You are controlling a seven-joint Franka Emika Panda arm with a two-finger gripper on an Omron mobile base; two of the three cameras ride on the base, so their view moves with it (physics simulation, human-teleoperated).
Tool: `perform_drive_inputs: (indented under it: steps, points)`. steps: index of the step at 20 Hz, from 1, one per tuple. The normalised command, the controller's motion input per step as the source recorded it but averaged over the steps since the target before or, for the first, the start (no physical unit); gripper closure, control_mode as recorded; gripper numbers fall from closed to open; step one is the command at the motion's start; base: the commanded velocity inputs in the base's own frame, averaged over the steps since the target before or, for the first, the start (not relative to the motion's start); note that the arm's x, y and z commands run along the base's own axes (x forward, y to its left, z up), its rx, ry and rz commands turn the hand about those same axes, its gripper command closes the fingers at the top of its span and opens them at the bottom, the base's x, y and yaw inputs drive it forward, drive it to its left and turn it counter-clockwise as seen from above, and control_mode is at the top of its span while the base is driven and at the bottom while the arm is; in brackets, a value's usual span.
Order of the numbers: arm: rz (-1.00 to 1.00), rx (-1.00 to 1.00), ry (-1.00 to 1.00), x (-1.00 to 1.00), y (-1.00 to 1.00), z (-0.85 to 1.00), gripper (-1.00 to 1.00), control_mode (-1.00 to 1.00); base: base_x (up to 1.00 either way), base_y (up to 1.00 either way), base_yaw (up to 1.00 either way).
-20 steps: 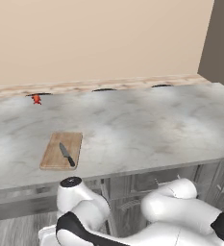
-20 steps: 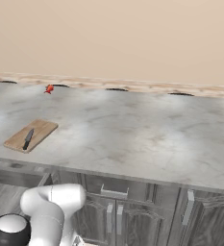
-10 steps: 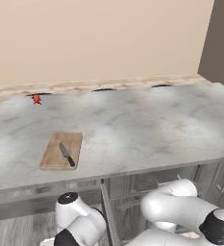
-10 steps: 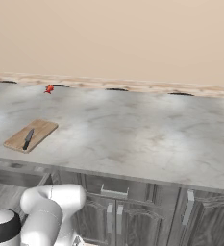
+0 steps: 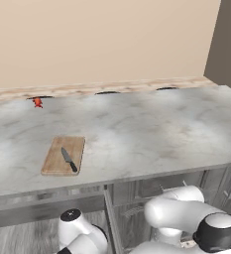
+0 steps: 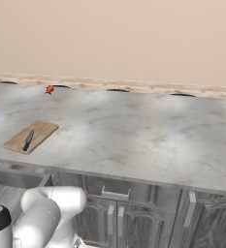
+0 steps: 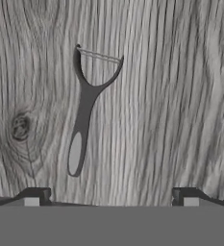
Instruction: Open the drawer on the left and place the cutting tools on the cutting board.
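No writing or brand marks are legible anywhere. In the hand view the gripper (image 7: 108, 194) stands spread wide, holding nothing, above a dark Y-shaped peeler (image 7: 86, 111) lying on grey wood grain, probably the drawer floor (image 7: 180, 96). The knife (image 5: 69, 159) lies on the cutting board (image 5: 55, 158) on the counter (image 5: 146, 129).

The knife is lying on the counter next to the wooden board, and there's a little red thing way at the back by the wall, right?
Not quite. The knife lies on the wooden board, not beside it on the counter; the left base view shows that. The little red thing is indeed at the back by the wall.
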Motion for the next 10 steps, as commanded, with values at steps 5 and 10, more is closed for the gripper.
perform_drive_inputs:
  steps: [5, 10]
  points:
    - [-0.03, 0.00, 0.01, 0.00, 0.18, -0.33, -1.00, -1.00, 0.00, 0.00, 0.00]
    - [-0.05, 0.00, 0.01, 0.00, 0.21, -0.26, -1.00, -1.00, 0.00, 0.00, 0.00]
